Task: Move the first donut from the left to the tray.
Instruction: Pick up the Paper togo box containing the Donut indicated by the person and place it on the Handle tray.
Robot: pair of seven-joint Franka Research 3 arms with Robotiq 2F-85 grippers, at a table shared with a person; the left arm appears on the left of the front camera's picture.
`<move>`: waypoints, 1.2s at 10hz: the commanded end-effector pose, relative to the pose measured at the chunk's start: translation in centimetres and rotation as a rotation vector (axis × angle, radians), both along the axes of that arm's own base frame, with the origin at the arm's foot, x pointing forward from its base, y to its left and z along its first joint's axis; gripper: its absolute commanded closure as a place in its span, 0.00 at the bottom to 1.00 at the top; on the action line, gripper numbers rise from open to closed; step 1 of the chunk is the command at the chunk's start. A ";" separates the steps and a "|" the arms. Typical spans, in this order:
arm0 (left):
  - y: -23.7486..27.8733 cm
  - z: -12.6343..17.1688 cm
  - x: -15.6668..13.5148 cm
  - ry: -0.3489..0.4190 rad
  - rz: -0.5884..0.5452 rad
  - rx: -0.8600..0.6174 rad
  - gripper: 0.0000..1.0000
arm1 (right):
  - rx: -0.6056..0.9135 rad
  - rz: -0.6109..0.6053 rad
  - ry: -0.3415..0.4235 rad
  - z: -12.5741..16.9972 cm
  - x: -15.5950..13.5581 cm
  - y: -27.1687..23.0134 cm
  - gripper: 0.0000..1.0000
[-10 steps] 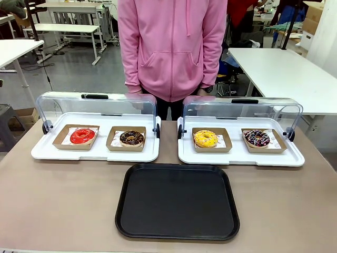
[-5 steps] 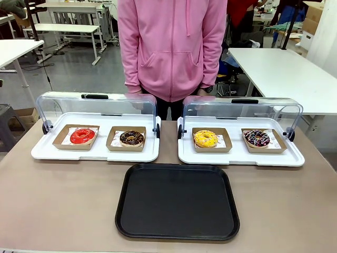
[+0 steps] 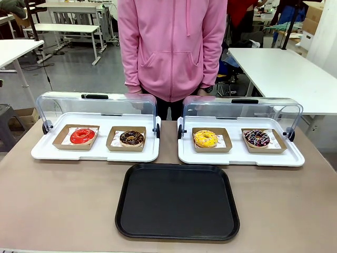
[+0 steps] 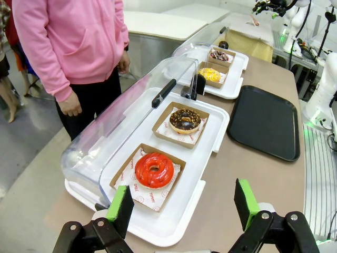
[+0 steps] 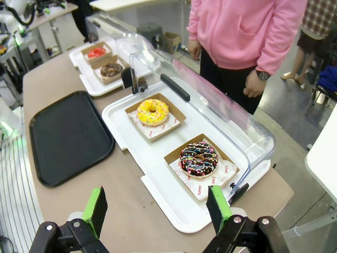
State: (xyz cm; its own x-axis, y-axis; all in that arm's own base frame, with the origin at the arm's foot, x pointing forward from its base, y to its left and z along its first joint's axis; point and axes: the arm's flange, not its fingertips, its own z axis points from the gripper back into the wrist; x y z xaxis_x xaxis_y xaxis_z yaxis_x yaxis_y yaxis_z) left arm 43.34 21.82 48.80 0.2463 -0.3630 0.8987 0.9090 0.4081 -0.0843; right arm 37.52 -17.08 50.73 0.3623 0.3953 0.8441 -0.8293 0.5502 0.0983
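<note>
left gripper (image 4: 183, 205) jaws apart, base cut off | right gripper (image 5: 157, 206) jaws apart | red donut (image 3: 82, 136) unobscured | tray (image 3: 177, 203) whole | person (image 3: 172, 47) cropped at shoulders

Your first donut from the left (image 3: 82, 136) is glossy bright red, and its holder (image 3: 73, 147) is plain brown. Beside it, the chocolate-glazed donut (image 3: 131, 138) is dark brown flecked with tan. The yellow donut (image 3: 205, 138) is bright yellow, and the fourth donut (image 3: 257, 138) is dark brown with multicoloured sprinkles. Both serving trays (image 3: 95, 154) are white under clear lids (image 3: 97, 108). The tray (image 3: 177, 203) is solid black on a tan desk (image 3: 58, 205). The person's hoodie (image 3: 172, 42) is pink. Your left gripper (image 4: 184, 194) and right gripper (image 5: 157, 197) are black with green pads (image 4: 120, 204).
</note>
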 end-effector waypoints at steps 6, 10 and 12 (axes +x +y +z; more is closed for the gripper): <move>-0.1 0.0 0.1 0.005 0.003 0.006 0.00 | 0.017 0.002 -0.021 0.0 0.2 0.2 0.00; -0.1 0.0 0.1 0.005 0.003 0.006 0.00 | 0.017 0.002 -0.021 0.0 0.2 0.2 0.00; -0.1 0.0 0.1 0.005 0.003 0.006 0.00 | 0.017 0.002 -0.021 0.0 0.2 0.2 0.00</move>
State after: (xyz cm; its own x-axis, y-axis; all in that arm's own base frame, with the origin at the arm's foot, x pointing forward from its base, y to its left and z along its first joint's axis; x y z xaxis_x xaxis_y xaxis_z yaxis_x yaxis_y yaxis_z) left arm 43.34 21.82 48.80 0.2463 -0.3630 0.8987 0.9090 0.4081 -0.0843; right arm 37.52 -17.08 50.73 0.3623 0.3953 0.8441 -0.8292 0.5502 0.0983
